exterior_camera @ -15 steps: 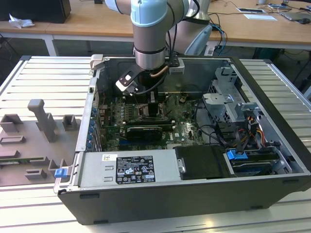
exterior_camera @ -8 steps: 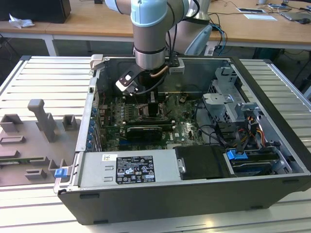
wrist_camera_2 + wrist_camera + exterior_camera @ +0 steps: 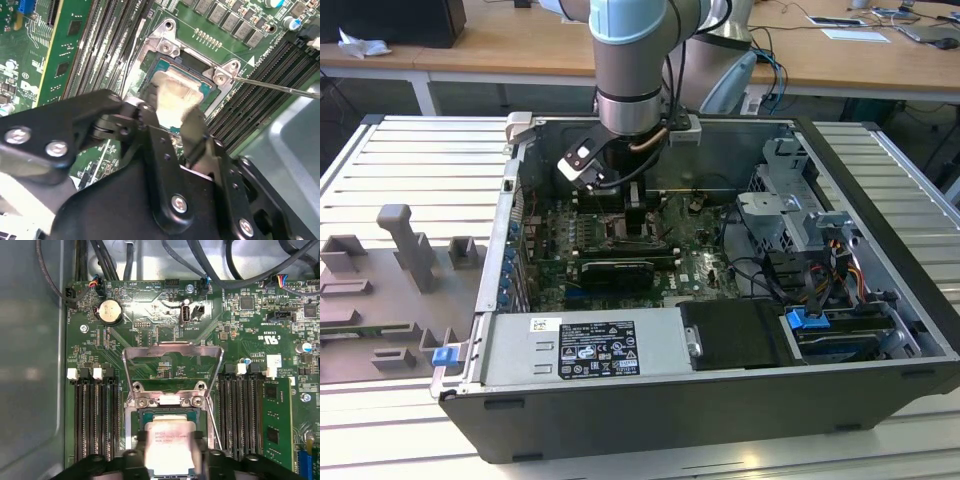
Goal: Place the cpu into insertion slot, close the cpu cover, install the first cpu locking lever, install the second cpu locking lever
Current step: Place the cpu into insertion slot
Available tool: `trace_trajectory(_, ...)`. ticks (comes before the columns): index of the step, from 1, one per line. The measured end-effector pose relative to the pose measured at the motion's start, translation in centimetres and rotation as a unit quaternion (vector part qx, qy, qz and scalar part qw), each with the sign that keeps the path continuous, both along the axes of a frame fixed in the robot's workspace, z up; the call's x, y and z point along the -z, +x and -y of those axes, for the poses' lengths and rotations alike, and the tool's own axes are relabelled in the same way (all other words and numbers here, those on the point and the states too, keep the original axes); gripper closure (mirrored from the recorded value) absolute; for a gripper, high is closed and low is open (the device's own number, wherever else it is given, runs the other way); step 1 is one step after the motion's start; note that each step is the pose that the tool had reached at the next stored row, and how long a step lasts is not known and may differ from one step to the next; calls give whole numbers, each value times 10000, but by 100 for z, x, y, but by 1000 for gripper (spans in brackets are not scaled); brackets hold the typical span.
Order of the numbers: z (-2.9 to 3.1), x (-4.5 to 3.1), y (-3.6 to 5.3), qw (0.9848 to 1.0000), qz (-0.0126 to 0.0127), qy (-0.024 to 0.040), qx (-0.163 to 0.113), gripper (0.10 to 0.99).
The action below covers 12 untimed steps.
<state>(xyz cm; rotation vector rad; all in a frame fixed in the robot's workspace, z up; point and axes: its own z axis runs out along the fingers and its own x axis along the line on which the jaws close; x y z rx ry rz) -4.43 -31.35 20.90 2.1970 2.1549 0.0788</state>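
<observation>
Reaching down into the open computer case (image 3: 880,210) on the ribbed metal counter (image 3: 410,150), the arm carries its tool (image 3: 635,215) low over the middle of the green motherboard (image 3: 705,270), just behind the long black expansion card (image 3: 615,270) in the exterior view. In both wrist views the tool (image 3: 172,456) (image 3: 172,114) is open around the cpu (image 3: 170,442) (image 3: 175,90), a black finger (image 3: 194,127) beside each of two opposite edges of the pale metal top. The cpu lies square over the insertion slot (image 3: 170,412) (image 3: 165,67), inside its silver rim, with a narrow band of the slot's dark teal border showing around it; whether the chip is fully seated I cannot tell. The cpu cover (image 3: 172,346) stands swung open on its hinge at the far edge of the slot, its cut-out middle showing the board behind. A thin locking lever (image 3: 280,87) juts out sideways from the socket corner, unlatched. Rows of black memory slots (image 3: 97,415) flank the socket on both sides, and a round coin battery (image 3: 110,312) sits further up the board. On the exterior view's left, grey moulded fixtures (image 3: 410,250) rest on the counter beside the case, and the power supply (image 3: 580,345) fills the case's near edge.
</observation>
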Motion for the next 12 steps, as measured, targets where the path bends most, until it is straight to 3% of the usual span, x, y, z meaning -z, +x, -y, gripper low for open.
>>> trace_trajectory(3, 0, -8, 0, 10000, -1, -1, 0, 792)
trace_trajectory(4, 0, -10, 0, 10000, -1, 0, 0, 792)
trace_trajectory(5, 0, -13, 0, 10000, -1, 0, 0, 855)
trace_trajectory(6, 1, -22, 0, 10000, -2, -1, 0, 976)
trace_trajectory(12, 0, -47, 0, 10000, -4, 0, 0, 980)
